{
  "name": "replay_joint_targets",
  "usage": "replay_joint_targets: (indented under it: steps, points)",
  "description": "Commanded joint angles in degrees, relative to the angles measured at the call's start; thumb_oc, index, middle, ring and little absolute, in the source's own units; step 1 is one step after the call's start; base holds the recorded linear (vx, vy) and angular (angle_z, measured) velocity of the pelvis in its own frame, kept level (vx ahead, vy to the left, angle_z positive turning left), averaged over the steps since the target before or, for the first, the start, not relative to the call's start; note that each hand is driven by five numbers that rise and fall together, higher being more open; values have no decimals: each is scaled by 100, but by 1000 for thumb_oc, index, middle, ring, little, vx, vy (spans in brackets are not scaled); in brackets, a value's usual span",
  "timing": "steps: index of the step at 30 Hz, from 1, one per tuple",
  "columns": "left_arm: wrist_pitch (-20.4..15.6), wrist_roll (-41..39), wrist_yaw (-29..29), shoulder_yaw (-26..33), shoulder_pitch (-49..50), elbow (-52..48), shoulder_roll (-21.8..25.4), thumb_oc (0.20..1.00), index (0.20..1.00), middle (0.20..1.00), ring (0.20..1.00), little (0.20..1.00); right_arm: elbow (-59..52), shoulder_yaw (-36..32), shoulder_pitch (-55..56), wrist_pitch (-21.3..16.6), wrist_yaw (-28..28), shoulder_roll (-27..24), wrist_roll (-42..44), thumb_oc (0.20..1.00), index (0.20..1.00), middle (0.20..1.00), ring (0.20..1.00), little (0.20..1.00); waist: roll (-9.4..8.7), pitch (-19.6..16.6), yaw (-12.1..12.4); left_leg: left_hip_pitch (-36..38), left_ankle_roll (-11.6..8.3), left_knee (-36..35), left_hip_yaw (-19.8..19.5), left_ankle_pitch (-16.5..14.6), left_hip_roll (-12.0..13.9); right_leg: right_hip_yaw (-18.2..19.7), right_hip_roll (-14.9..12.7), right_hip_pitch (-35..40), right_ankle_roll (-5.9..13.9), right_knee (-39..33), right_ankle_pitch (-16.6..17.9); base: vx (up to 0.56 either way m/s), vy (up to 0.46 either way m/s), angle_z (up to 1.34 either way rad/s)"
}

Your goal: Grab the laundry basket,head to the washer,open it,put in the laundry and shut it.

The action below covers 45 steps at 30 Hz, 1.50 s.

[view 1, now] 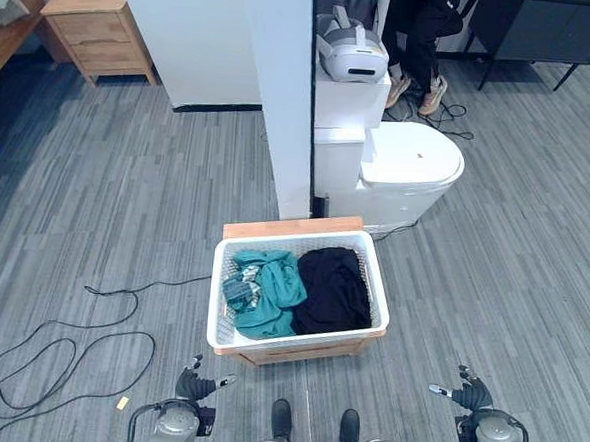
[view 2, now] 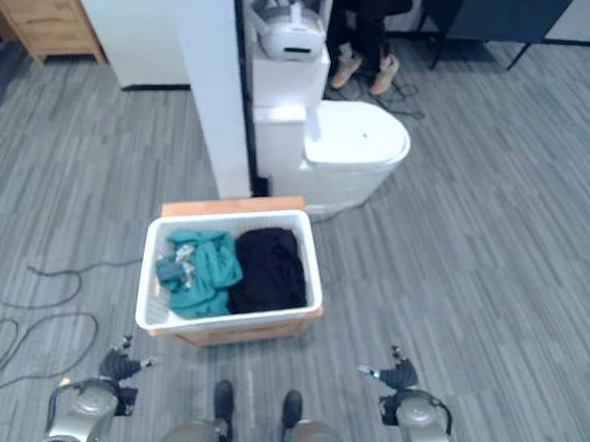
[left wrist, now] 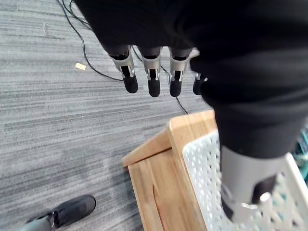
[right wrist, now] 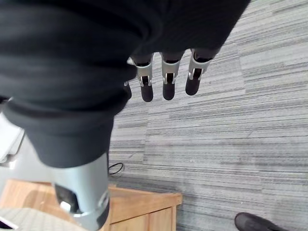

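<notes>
Standing at the very start: laundry basket not yet grabbed, resting on the grey floor atop a low wooden stand, directly ahead between both arms. Holding a teal garment on the robot's left half and a black garment on the right half. Hanging low and apart from the basket, left hand near its front left corner, right hand well off to the right; fingers straight and relaxed on each, grasping nothing. Leaving everything to do, by this reading: gripping the basket, walking to the washer, opening, loading, shutting. Running left to right, the basket's long axis lies crosswise, slightly skewed, open top facing up.
</notes>
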Motion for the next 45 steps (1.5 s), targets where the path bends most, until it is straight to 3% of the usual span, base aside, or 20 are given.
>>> replay_joint_targets:
  steps: [1, 8, 16, 19, 20, 21, 22, 25, 30, 35, 40, 44, 45]
  points:
    - [-176, 52, 147, 298, 73, -266, 326, 1000, 1000, 1000, 1000, 1000, -234, -63, -351, -187, -42, -111, -126, 1000, 1000, 1000, 1000, 1000, -284, -106, 288, 490, -10, 672, 345, -1317, 33, 129, -423, -482, 653, 102, -134, 83, 30, -17]
    - [-198, -129, 611, 290, -623, -308, 563, 1000, 1000, 1000, 1000, 1000, -301, 242, -1172, -86, -289, -185, -126, 1000, 1000, 1000, 1000, 1000, -233, 5, 359, 361, 10, 420, 373, -1175, -8, 128, -489, -801, 722, 115, -58, -14, 8, -3]
    - [-214, -203, 1008, -392, -1904, 296, 545, 1000, 1000, 1000, 1000, 1000, 69, 918, -2424, -17, -570, 71, -40, 1000, 1000, 1000, 1000, 1000, -245, 332, 360, -516, 15, 566, 346, -980, -15, 130, -564, -1624, 676, 362, 64, -86, -1, -1]
    - [-121, -113, 1088, -940, -2595, 1033, 337, 1000, 1000, 1000, 1000, 1000, 762, 1450, -3075, 83, -650, 406, -111, 1000, 1000, 1000, 1000, 1000, -254, 597, 390, -903, -9, 711, 279, -908, -19, 142, -630, -1939, 653, 477, 115, -47, -30, 0]
    - [-119, -74, 1075, -1020, -2660, 1078, 313, 1000, 1000, 1000, 1000, 1000, 861, 1501, -3131, 98, -652, 461, -89, 884, 884, 884, 884, 884, -247, 633, 393, -950, -11, 727, 261, -896, -25, 157, -632, -1968, 649, 479, 123, 0, 0, 0]
    - [-119, -74, 1075, -1021, -2662, 1079, 314, 843, 843, 843, 843, 843, 862, 1501, -3132, 97, -652, 461, -88, 620, 620, 620, 620, 620, -247, 633, 393, -952, -11, 728, 261, -896, -25, 157, -632, -1969, 649, 479, 123, -12, -15, 7]
    - [-121, -100, 1056, -1153, -2825, 1144, 210, 200, 200, 200, 200, 200, 1004, 1541, -3226, 78, -655, 581, 39, 200, 200, 200, 200, 200, -236, 695, 394, -1040, -22, 764, 233, -871, -18, 166, -644, -2030, 640, 493, 132, -8, -19, 7]
    - [-136, -145, 1043, -1184, -2814, 1089, 140, 200, 200, 200, 200, 200, 986, 1511, -3170, 39, -646, 677, 215, 200, 200, 200, 200, 200, -228, 717, 394, -1043, -28, 769, 222, -861, -11, 170, -639, -2029, 635, 502, 131, 22, -25, 8]
    - [-265, -301, 949, -994, -2239, 97, 34, 200, 200, 200, 200, 200, 191, 1269, -2651, -207, -612, 697, 556, 200, 200, 200, 200, 200, -235, 607, 380, -857, -33, 717, 229, -918, -4, 177, -593, -1865, 626, 465, 60, 36, -25, 3]
    - [-418, -382, 748, -287, -849, -1657, 182, 200, 200, 200, 200, 200, -1715, 560, -1406, -390, -370, 14, 274, 200, 200, 200, 200, 200, -274, 313, 280, -310, -21, 703, 326, -1149, 47, 195, -461, -1362, 653, 357, -70, 69, -28, 1]
    - [-420, -323, 511, -56, -121, -2447, 253, 200, 200, 200, 200, 200, -2684, -42, -514, -450, -171, -138, 124, 200, 200, 200, 200, 200, -278, 67, 119, 138, 17, 652, 473, -1284, 55, 298, -401, -1042, 689, 292, -123, 39, 18, -16]
    - [-383, -181, 88, -179, 310, -3063, 276, 200, 200, 200, 200, 200, -3301, -557, 389, -483, 80, -71, 126, 200, 200, 200, 200, 200, -230, -165, -263, 601, 88, 589, 778, -1470, 53, 553, -325, -820, 751, 301, -131, 38, 61, -31]
    - [-382, -181, 88, -178, 311, -3064, 279, 200, 200, 200, 200, 200, -3307, -558, 392, -480, 81, -68, 126, 200, 200, 200, 200, 200, -243, -176, -256, 585, 88, 583, 787, -1447, 43, 563, -333, -840, 748, 297, -115, -11, 81, -67]
